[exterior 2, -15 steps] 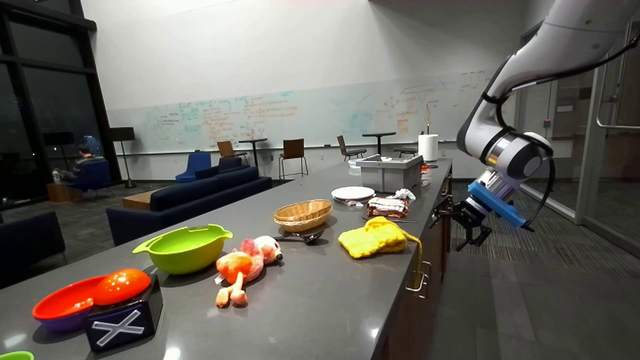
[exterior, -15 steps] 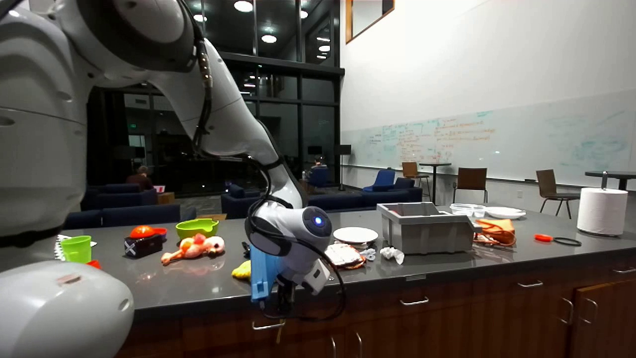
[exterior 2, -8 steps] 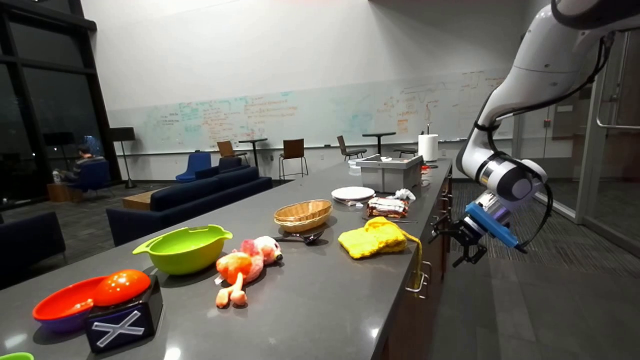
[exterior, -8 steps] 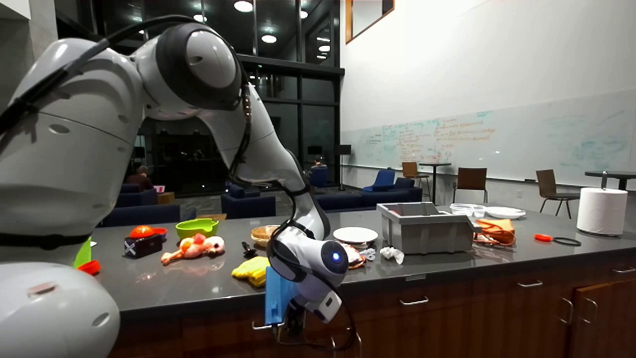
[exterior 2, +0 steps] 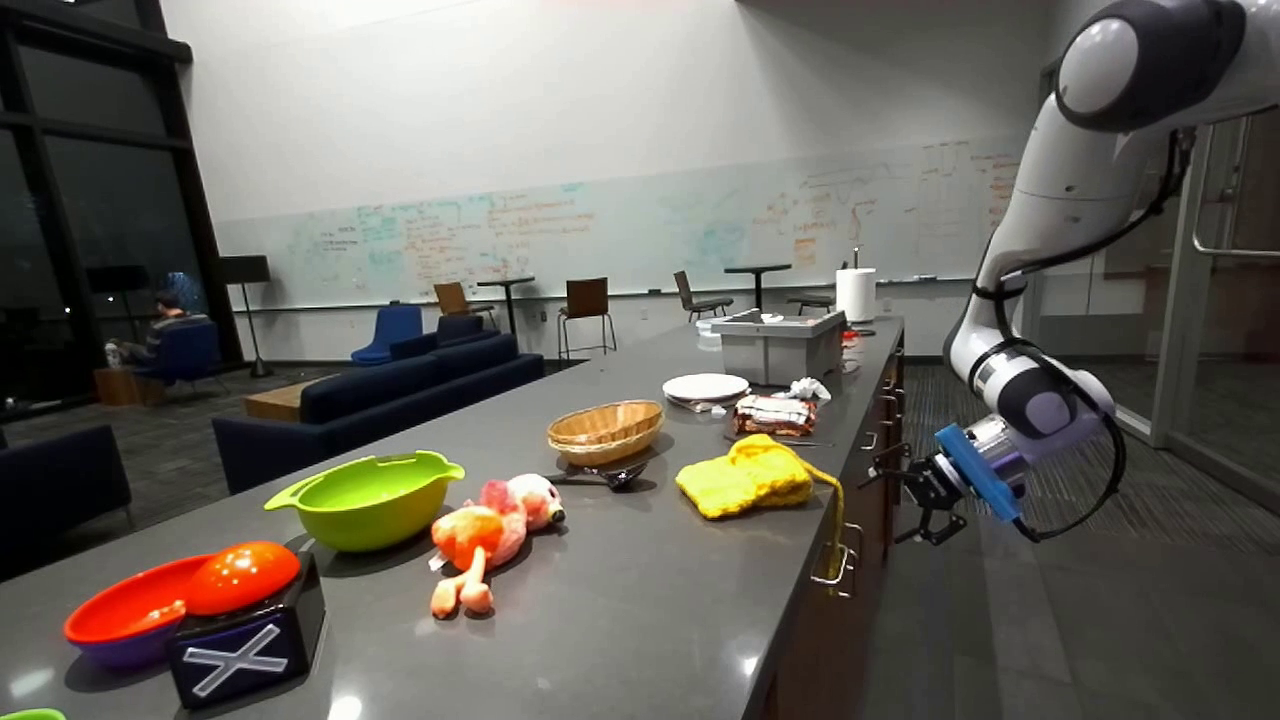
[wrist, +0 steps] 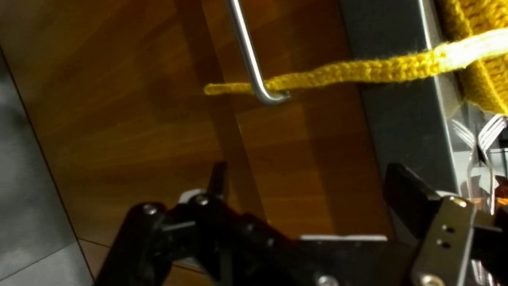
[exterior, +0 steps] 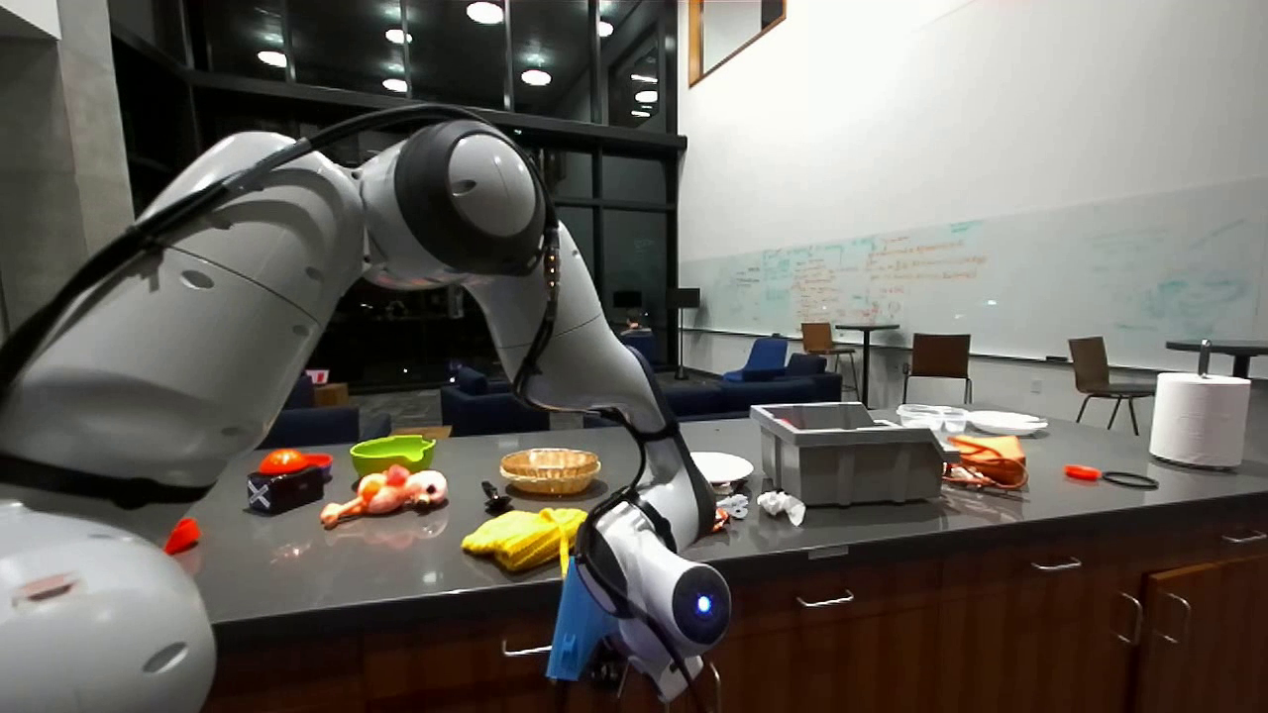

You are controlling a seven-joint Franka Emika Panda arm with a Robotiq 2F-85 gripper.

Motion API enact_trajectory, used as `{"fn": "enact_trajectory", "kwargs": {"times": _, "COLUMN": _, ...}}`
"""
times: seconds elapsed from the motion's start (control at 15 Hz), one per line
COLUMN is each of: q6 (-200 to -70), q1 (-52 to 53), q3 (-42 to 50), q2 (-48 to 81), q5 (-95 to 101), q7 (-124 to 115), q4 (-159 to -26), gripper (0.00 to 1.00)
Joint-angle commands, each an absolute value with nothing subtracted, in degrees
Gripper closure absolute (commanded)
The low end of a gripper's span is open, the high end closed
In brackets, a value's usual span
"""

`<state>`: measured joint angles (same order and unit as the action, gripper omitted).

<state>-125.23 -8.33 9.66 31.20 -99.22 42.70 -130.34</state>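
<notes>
My gripper [wrist: 307, 170] is open and empty, its fingers wide apart, in front of the wooden cabinet front. In an exterior view the gripper [exterior 2: 885, 510] hangs beside the counter edge, below the top; elsewhere the wrist mostly hides it. A yellow knitted item [exterior 2: 745, 478] lies on the counter near the edge. Its strap [wrist: 341, 72] hangs over the edge and passes behind the bar of a metal drawer handle [wrist: 247, 47]. The handle also shows in an exterior view [exterior 2: 848, 565]. The gripper appears apart from strap and handle.
The grey counter [exterior 2: 620, 600] bears a wicker basket [exterior 2: 605, 430], a pink plush bird [exterior 2: 490, 535], a green bowl [exterior 2: 375, 500], a white plate [exterior 2: 706, 388] and a grey bin [exterior 2: 780, 350]. Two forks [wrist: 478, 147] lie near the edge. More drawer handles [exterior: 827, 601] stick out.
The arm has moved right and down in an exterior view, uncovering the basket and yellow item. The gripper has sunk lower beside the counter, staying open. The objects have not moved.
</notes>
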Motion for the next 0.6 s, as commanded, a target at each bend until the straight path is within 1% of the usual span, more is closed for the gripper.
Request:
{"fn": "enact_trajectory", "kwargs": {"times": 0.0, "q6": -124.3, "q1": -8.0, "q3": 10.4, "q2": 31.7, "q5": -99.2, "q7": 42.5, "q4": -130.1, "gripper": 0.0}}
{"fn": "enact_trajectory", "kwargs": {"times": 0.53, "q6": -123.5, "q1": -7.8, "q3": 10.3, "q2": 31.8, "q5": -98.5, "q7": 44.9, "q4": -130.6, "gripper": 0.0}}
